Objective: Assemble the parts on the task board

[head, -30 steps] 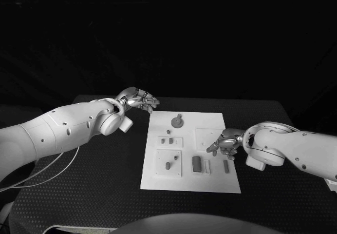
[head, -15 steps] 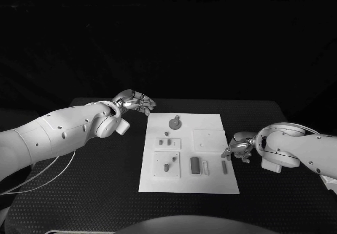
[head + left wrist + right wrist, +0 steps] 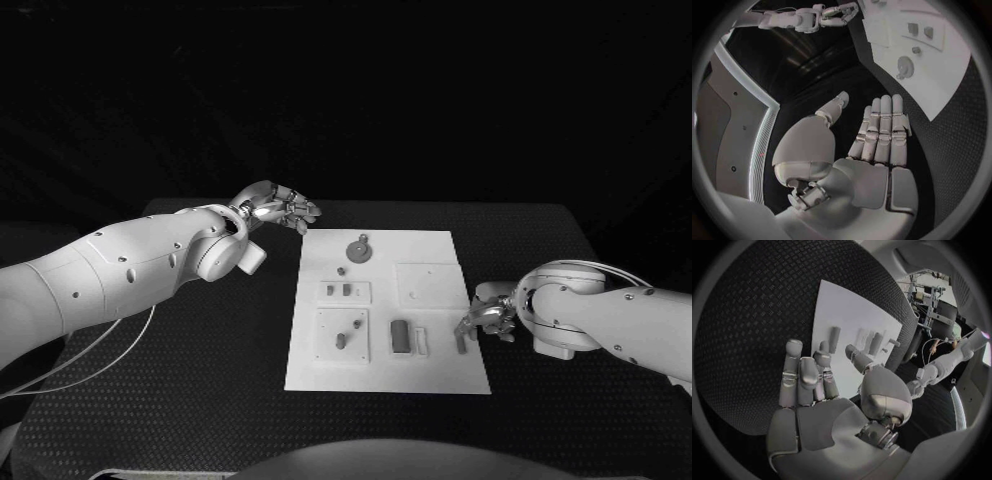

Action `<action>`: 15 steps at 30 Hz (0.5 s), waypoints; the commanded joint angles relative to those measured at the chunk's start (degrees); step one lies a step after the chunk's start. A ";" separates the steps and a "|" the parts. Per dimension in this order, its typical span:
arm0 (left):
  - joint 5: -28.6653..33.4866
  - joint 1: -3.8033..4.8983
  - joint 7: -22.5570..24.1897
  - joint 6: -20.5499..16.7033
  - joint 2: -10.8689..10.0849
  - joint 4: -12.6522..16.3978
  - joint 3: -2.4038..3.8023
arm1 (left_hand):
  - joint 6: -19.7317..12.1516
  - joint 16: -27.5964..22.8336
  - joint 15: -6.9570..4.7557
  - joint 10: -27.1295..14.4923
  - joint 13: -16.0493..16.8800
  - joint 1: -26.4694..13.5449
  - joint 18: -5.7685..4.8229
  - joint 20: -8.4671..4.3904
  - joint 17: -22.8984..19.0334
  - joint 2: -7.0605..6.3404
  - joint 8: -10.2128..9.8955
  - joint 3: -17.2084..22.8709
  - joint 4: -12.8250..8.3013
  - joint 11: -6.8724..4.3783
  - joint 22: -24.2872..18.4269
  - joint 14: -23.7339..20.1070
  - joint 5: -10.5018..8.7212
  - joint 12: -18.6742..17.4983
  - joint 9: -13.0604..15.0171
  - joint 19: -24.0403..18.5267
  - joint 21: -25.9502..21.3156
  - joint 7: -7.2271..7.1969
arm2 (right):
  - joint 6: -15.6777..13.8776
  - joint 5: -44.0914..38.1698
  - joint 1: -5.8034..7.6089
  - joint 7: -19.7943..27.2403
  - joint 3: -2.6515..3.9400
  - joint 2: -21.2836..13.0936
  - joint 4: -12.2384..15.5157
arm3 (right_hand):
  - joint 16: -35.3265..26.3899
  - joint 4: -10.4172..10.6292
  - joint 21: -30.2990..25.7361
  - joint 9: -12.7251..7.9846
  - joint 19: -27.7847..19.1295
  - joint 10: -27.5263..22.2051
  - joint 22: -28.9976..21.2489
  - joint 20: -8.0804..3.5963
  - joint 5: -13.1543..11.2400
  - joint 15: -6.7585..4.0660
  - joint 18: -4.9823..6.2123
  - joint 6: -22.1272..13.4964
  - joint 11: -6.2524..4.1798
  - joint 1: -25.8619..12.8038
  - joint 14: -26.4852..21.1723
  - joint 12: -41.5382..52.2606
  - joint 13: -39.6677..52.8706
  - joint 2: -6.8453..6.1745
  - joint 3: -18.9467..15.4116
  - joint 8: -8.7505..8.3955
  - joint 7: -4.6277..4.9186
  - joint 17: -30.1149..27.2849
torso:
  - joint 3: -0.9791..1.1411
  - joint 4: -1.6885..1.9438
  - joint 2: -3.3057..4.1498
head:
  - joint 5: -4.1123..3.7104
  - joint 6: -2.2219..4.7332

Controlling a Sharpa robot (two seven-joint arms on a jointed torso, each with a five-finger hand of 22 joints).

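The task board point(image 3: 387, 380) lay flat in the middle of the black table point(image 3: 173, 400), a white plate with its long side running away from the robot. Several small parts sat on it: a round disc-shaped part point(image 3: 359, 247) near the far end, a tiny part point(image 3: 342, 271) just below that, a pair of small parts point(image 3: 340, 291) on a raised square on the board's left half, two upright parts point(image 3: 342, 340) on a second square nearer the robot, a dark block point(image 3: 400, 336) with a pale strip point(image 3: 421, 340) beside it, and a slim part point(image 3: 460, 342) close to the board's right edge. A plain raised square point(image 3: 428, 283) took up the right half further back.

The right robot hand point(image 3: 488, 320) hovered at the board's right edge, just beside the slim part; in the right wrist view its fingers point(image 3: 801, 377) were extended and slightly apart above the table, with nothing between them, and the slim part point(image 3: 834, 339) lay on the board beyond the fingertips.

The left robot hand point(image 3: 281, 207) hung above the table off the board's far left corner, apart from it. In the left wrist view its fingers point(image 3: 882, 125) were straight and side by side, the thumb out to one side, holding nothing, with the board point(image 3: 942, 85) and the disc-shaped part point(image 3: 905, 66) beyond them.
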 commanded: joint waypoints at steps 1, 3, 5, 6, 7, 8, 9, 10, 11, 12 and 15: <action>0.37 0.06 0.48 0.91 0.12 0.17 0.04 | -0.05 -0.31 0.12 -0.07 0.08 -0.19 0.84 0.26 0.07 0.10 0.28 0.09 0.39 -0.01 0.10 0.29 0.07 -0.21 0.10 0.11 -0.28 -0.33 | 0.82 -2.12 -0.67 -0.44 -0.02 0.61 -0.55 | 0.13 0.56 -0.08 -0.11 0.20 -0.06 1.20 0.09 0.08 0.09 0.77 -0.23 0.16 -0.28 -0.44 0.11 -0.07 -0.32 0.02 -0.34 0.08 -0.08 | -0.02 0.10 0.05 | 0.02 -0.17; 0.37 0.06 0.48 0.90 0.09 0.16 0.04 | -0.05 -0.32 0.12 -0.08 0.09 -0.20 0.84 0.26 0.08 0.10 0.28 0.09 0.40 -0.01 0.10 0.29 0.07 -0.21 0.10 0.11 -0.28 -0.33 | 0.82 -2.11 -1.04 -0.45 -0.02 1.13 -0.91 | 0.13 0.77 -0.08 -0.13 0.19 -0.07 1.20 0.08 0.07 0.10 0.77 -0.21 0.17 -0.41 -0.46 0.10 -0.07 -0.41 0.05 -0.41 0.09 -0.10 | -0.02 0.06 0.06 | 0.06 -0.30; 0.37 0.06 0.50 0.91 0.08 0.18 0.04 | -0.05 -0.34 0.12 -0.08 0.10 -0.21 0.84 0.26 0.10 0.11 0.28 0.09 0.41 -0.01 0.11 0.29 0.07 -0.21 0.10 0.11 -0.29 -0.33 | 0.97 -2.11 -1.36 -0.45 -0.02 1.52 -1.26 | 0.14 0.84 -0.09 -0.13 0.18 -0.07 1.20 0.08 0.07 0.10 0.77 -0.20 0.17 -0.46 -0.44 0.10 -0.07 -0.46 0.06 -0.43 0.09 -0.05 | -0.05 0.03 0.06 | 0.05 -0.36; 0.37 0.06 0.49 0.91 0.09 0.17 0.04 | -0.05 -0.34 0.12 -0.08 0.10 -0.21 0.84 0.26 0.10 0.11 0.28 0.09 0.41 -0.01 0.11 0.29 0.07 -0.22 0.10 0.11 -0.29 -0.34 | 1.04 -2.11 -1.51 -0.45 -0.02 1.60 -1.32 | 0.15 0.85 -0.09 -0.13 0.18 -0.07 1.20 0.08 0.07 0.10 0.77 -0.20 0.17 -0.46 -0.43 0.10 -0.06 -0.47 0.06 -0.43 0.09 -0.03 | -0.06 0.03 0.06 | 0.07 -0.39; 0.37 0.06 0.49 0.97 0.09 0.17 0.04 | -0.05 -0.34 0.12 -0.08 0.11 -0.21 0.84 0.25 0.11 0.11 0.28 0.09 0.41 -0.01 0.11 0.29 0.07 -0.22 0.11 0.11 -0.29 -0.34 | 1.14 -2.11 -1.68 -0.46 -0.01 1.69 -1.38 | 0.13 0.88 -0.09 -0.14 0.18 -0.08 1.20 0.08 0.07 0.10 0.77 -0.20 0.17 -0.47 -0.46 0.10 -0.06 -0.46 0.07 -0.45 0.09 -0.09 | -0.08 0.02 0.04 | 0.11 -0.45; 0.37 0.06 0.48 0.95 0.07 0.19 0.04 | -0.06 -0.35 0.12 -0.08 0.11 -0.21 0.84 0.25 0.11 0.11 0.28 0.09 0.41 -0.01 0.11 0.29 0.07 -0.22 0.11 0.11 -0.30 -0.34 | 1.24 -2.11 -1.80 -0.46 -0.01 1.80 -1.44 | 0.14 0.90 -0.08 -0.14 0.18 -0.08 1.20 0.08 0.07 0.10 0.77 -0.20 0.17 -0.48 -0.45 0.10 -0.06 -0.46 0.08 -0.45 0.09 -0.06 | -0.08 0.03 0.03 | 0.14 -0.51; 0.37 0.06 0.48 0.97 0.04 0.20 0.04 | -0.06 -0.35 0.12 -0.08 0.12 -0.21 0.84 0.25 0.12 0.11 0.28 0.09 0.41 -0.01 0.11 0.29 0.07 -0.22 0.11 0.11 -0.30 -0.34 | 1.35 -2.11 -1.97 -0.48 -0.01 1.95 -1.51 | 0.14 0.93 -0.08 -0.14 0.18 -0.08 1.20 0.08 0.07 0.10 0.77 -0.20 0.17 -0.49 -0.46 0.10 -0.06 -0.46 0.08 -0.46 0.09 -0.07 | -0.09 0.05 0.02 | 0.15 -0.58; 0.37 0.06 0.47 0.98 0.02 0.20 0.04 | -0.06 -0.36 0.12 -0.08 0.12 -0.21 0.84 0.26 0.13 0.12 0.28 0.09 0.42 -0.01 0.11 0.29 0.07 -0.22 0.11 0.11 -0.30 -0.34 | 1.41 -2.11 -2.12 -0.49 -0.01 2.09 -1.60 | 0.14 0.95 -0.08 -0.14 0.18 -0.08 1.21 0.08 0.08 0.10 0.77 -0.20 0.17 -0.50 -0.45 0.10 -0.06 -0.46 0.09 -0.47 0.09 -0.06 | -0.08 0.05 0.03 | 0.15 -0.60; 0.37 0.06 0.46 0.96 0.00 0.19 0.04 | -0.06 -0.37 0.12 -0.08 0.13 -0.22 0.84 0.26 0.13 0.12 0.28 0.09 0.42 -0.01 0.11 0.29 0.07 -0.22 0.11 0.11 -0.30 -0.34 | 1.50 -2.14 -2.21 -0.50 -0.01 2.23 -1.69 | 0.16 0.97 -0.08 -0.14 0.18 -0.08 1.21 0.08 0.08 0.10 0.77 -0.19 0.17 -0.51 -0.42 0.10 -0.06 -0.46 0.10 -0.48 0.09 0.00 | -0.08 0.05 0.02 | 0.16 -0.65; 0.37 0.06 0.46 0.96 0.00 0.19 0.04 | -0.06 -0.37 0.12 -0.08 0.13 -0.22 0.84 0.26 0.14 0.12 0.28 0.09 0.42 -0.01 0.11 0.29 0.07 -0.22 0.11 0.11 -0.31 -0.34 | 1.56 -2.16 -2.26 -0.50 -0.01 2.31 -1.75 | 0.15 0.98 -0.08 -0.15 0.18 -0.08 1.21 0.08 0.08 0.10 0.77 -0.19 0.17 -0.52 -0.44 0.10 -0.06 -0.45 0.10 -0.48 0.09 -0.04 | -0.08 0.04 0.03 | 0.16 -0.67; 0.37 0.06 0.35 1.07 -0.03 0.24 0.04 | -0.06 -0.39 0.12 -0.08 0.15 -0.22 0.84 0.26 0.15 0.13 0.28 0.08 0.43 -0.01 0.12 0.30 0.07 -0.23 0.12 0.11 -0.31 -0.34 | 1.56 -3.36 -2.79 -0.54 -0.01 2.72 -2.13 | 0.13 1.03 -0.08 -0.16 0.17 -0.09 1.21 0.06 0.09 0.10 0.77 -0.21 0.18 -0.49 -0.50 0.11 -0.06 -0.38 0.16 -0.53 0.10 -0.13 | -0.12 0.00 0.00 | 0.17 -0.79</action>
